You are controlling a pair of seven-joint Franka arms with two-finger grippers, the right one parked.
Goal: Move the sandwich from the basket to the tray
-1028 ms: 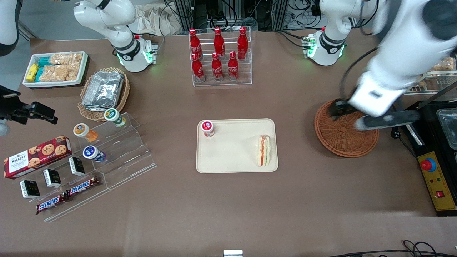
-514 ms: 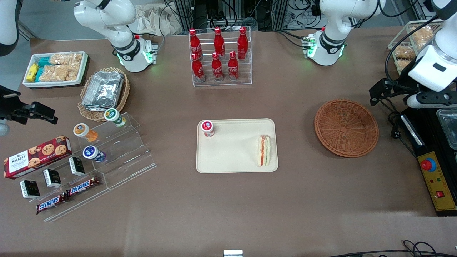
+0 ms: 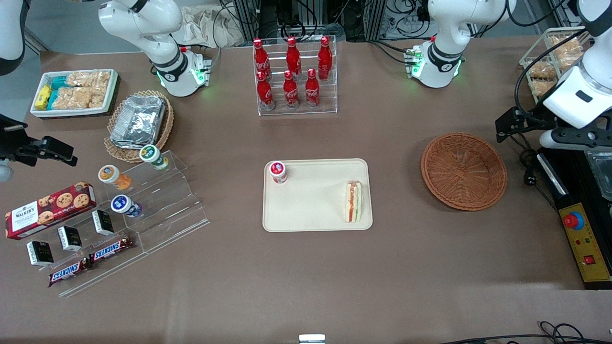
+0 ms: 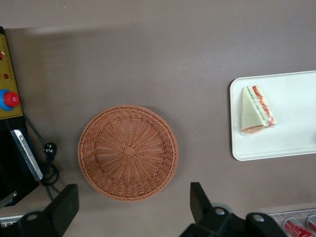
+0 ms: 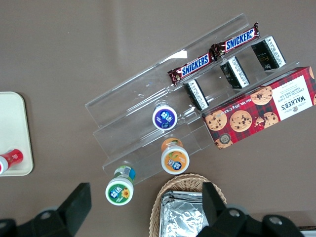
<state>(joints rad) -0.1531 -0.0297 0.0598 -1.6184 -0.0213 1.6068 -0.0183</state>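
Sandwich (image 3: pixel 354 201) lying on the tray (image 3: pixel 311 210) at its rim toward the working arm, cut edge up — about 9 o'clock from the basket (image 3: pixel 464 171). Basket empty on the brown counter (image 3: pixel 306 277), well apart from the tray. Gripper (image 4: pixel 131 217) raised clear above the counter at roughly 2 o'clock from the basket, fingers (image 4: pixel 198 197) spread wide, holding nothing. Red-capped jar (image 3: pixel 278 171) at the tray's 10 o'clock corner. Cola bottles (image 3: pixel 291 71) racked farther back — cables and frames at the room's edge.

Round reddish-brown woven wicker basket (image 3: pixel 464 171): uniform weave. Triangular sandwich (image 3: pixel 354 201): pale white bread, orange-red and green filling. Flat rectangular plastic tray (image 3: pixel 315 210): cream-beige. Black two-finger gripper (image 4: pixel 133 210) above brown table (image 3: pixel 306 277).
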